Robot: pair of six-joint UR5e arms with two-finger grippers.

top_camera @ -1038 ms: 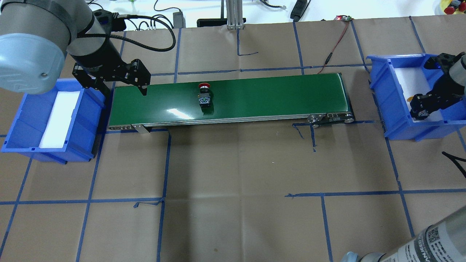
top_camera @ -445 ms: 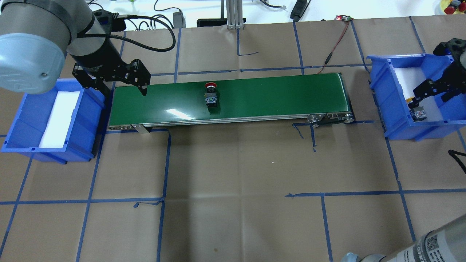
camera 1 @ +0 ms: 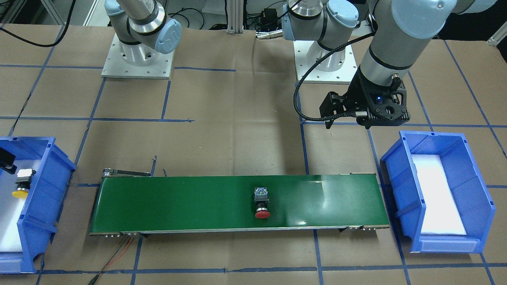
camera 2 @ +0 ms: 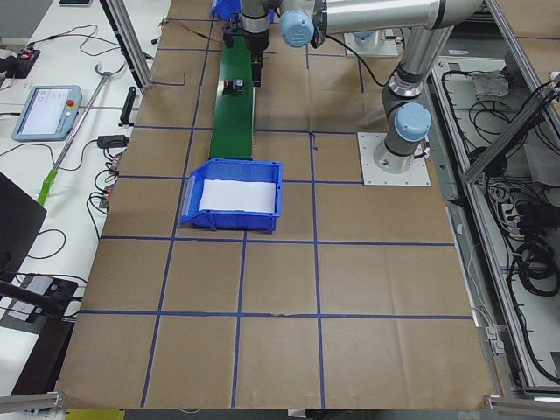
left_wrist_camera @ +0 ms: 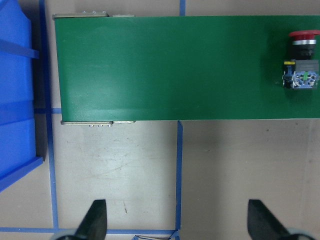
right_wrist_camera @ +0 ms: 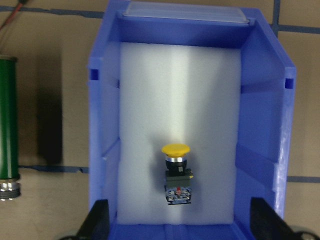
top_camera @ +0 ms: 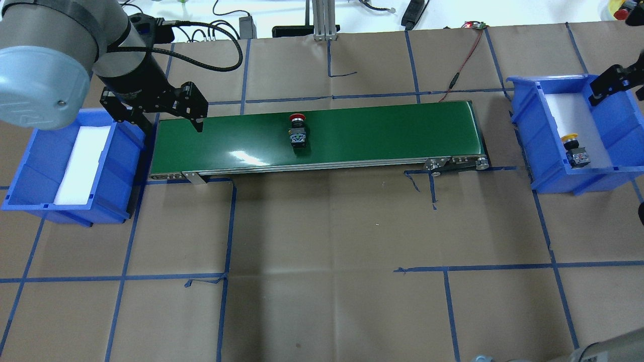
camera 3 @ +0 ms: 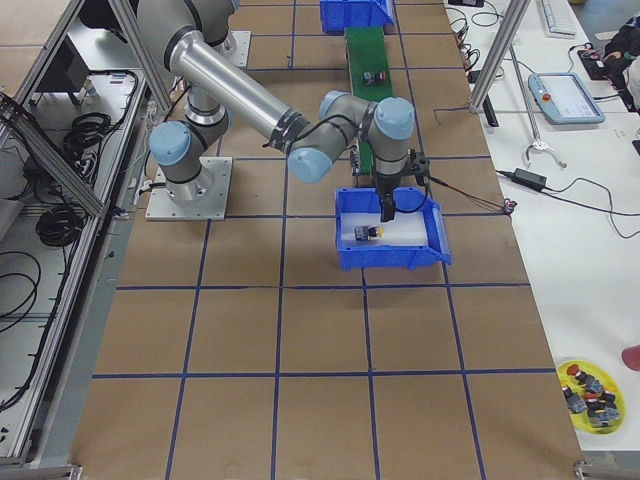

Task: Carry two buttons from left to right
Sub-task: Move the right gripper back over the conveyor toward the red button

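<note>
The red-capped button (top_camera: 298, 131) lies on its side on the green conveyor belt (top_camera: 382, 130), a little left of the belt's middle; it also shows in the front view (camera 1: 262, 204) and the left wrist view (left_wrist_camera: 301, 60). The yellow-capped button (top_camera: 574, 149) lies on the white foam in the right blue bin (top_camera: 527, 131), and shows in the right wrist view (right_wrist_camera: 176, 172). My left gripper (top_camera: 173, 125) is open and empty above the belt's left end. My right gripper (right_wrist_camera: 180, 225) is open and empty, raised above the right bin (camera 3: 388, 205).
The left blue bin (top_camera: 30, 171) holds only white foam. A red wire (top_camera: 465, 55) runs from the belt's far right end. Cables and an aluminium post (top_camera: 324, 20) line the back edge. A yellow dish of spare buttons (top_camera: 621, 7) sits at the far right.
The red button has ridden right along the belt. My right gripper has opened, left the yellow button in the right bin and lifted away. The left arm has not moved.
</note>
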